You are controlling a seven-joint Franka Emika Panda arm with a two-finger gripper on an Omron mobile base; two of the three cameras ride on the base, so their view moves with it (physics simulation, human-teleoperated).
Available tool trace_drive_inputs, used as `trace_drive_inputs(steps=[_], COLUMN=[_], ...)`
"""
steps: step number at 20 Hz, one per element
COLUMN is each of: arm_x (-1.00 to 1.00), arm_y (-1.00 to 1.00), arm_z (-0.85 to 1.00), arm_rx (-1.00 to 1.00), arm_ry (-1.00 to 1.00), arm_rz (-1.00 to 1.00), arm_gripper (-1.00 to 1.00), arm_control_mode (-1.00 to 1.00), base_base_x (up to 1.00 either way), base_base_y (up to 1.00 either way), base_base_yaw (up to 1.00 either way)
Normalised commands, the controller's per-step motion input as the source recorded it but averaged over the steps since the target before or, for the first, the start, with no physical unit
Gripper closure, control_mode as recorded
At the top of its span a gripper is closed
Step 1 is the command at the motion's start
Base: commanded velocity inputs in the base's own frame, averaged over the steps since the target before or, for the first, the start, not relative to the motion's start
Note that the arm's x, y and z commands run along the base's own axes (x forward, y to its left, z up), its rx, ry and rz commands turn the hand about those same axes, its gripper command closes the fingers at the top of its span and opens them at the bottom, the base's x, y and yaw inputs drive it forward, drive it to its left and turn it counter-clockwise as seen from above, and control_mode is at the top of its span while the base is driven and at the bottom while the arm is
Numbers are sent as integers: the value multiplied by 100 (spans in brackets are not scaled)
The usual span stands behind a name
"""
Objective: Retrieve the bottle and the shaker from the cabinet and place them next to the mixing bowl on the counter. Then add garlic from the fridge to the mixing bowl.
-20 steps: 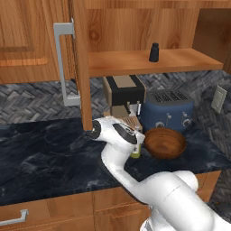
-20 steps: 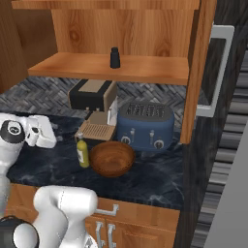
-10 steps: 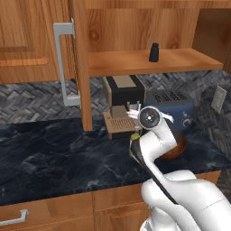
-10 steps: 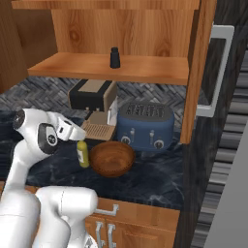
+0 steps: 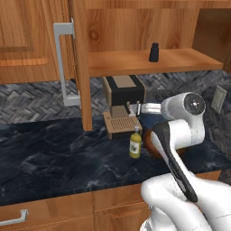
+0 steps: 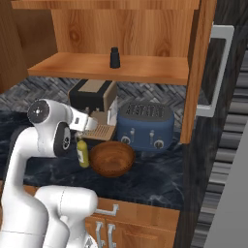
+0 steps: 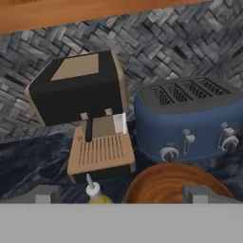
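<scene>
I note: small yellow glass bottle [image 5: 135, 144] on dark marble surface [image 5: 54, 153] just beside round wooden mixing bowl [image 6: 112, 158] — black shaker [image 5: 154, 52] on cabinet shelf [image 5: 180, 60] — tool [image 7: 121, 193] jaws apart, empty.

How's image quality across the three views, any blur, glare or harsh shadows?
Left base view: flat, even light, no glare; the shaker on the shelf reads sharp. Right base view: dim right edge, bowl clear. Hand view: soft and slightly blurry, toaster edges smeared, bottle cut off at the bottom.
</scene>
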Motion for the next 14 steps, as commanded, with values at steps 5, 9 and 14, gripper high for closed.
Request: trace_drive_inputs(steps=[5, 9, 14], arm_x=[-51, -36, -44], arm_y=[0, 0, 0], arm_z=[72, 56, 75], arm_rx=[1, 1, 0], arm_ry=[1, -3, -9], arm_rz=[20, 11, 2], arm_gripper=[-100, -100, -100], arm_control_mode=[-100, -100, -100], base_base_x=[0, 0, 0], base_base_y=[0, 0, 0], base_base_yaw=[0, 0, 0])
